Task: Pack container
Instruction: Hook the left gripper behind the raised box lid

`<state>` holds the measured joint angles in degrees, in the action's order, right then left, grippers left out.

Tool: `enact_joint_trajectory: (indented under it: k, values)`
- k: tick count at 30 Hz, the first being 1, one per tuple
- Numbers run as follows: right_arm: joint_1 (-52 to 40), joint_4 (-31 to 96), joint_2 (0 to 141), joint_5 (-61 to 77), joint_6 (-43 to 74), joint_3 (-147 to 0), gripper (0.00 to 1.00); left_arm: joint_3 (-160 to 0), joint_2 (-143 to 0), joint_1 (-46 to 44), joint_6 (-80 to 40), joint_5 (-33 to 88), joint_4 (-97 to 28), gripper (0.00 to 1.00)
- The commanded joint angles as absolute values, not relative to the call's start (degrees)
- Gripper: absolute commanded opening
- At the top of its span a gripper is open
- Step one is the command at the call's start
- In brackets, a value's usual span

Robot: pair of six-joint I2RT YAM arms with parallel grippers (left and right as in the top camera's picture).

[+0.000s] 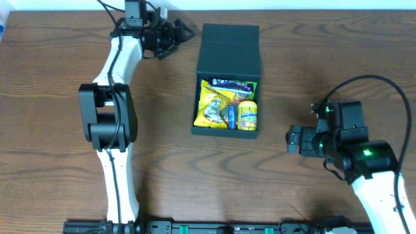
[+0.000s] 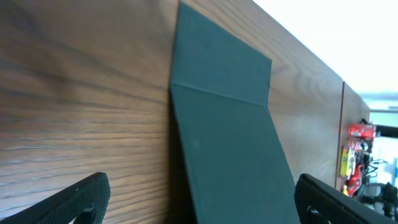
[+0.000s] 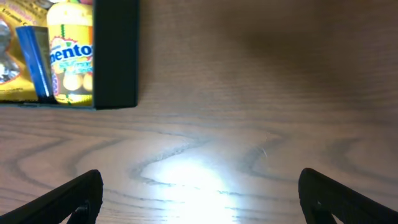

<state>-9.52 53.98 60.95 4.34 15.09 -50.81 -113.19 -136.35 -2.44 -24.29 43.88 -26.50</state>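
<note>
The dark teal-green container (image 1: 229,81) stands open at the table's middle, its flap lid (image 1: 230,49) raised at the far side. Inside lie a yellow snack packet (image 1: 213,107), a blue stick (image 1: 231,117), a yellow Mentos tub (image 1: 247,115) and a dark packet (image 1: 231,85). My left gripper (image 1: 177,32) is open and empty at the back, just left of the lid; the lid's inner face takes up part of the left wrist view (image 2: 230,143). My right gripper (image 1: 294,141) is open and empty over bare table, right of the container, whose corner (image 3: 115,56) shows in the right wrist view.
The wooden table (image 1: 58,78) stretches wide on both sides of the container. A bright light glare lies on the wood under the right gripper (image 3: 186,177). Shelving with red items (image 2: 357,155) shows beyond the table's far edge.
</note>
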Motion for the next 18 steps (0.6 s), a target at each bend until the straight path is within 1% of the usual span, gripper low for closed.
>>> enact_joint_trajectory:
  k: [1,18]
  values:
    - [-11.0,53.1,61.6,4.8,15.8,-50.9,0.99,-114.7,-138.2,-4.0,-24.9,41.0,-26.3,0.96]
    - [-11.3,52.7,61.6,3.2,15.6,-50.9,0.99,-114.6,-138.5,-8.2,-25.3,40.5,-28.4,0.95]
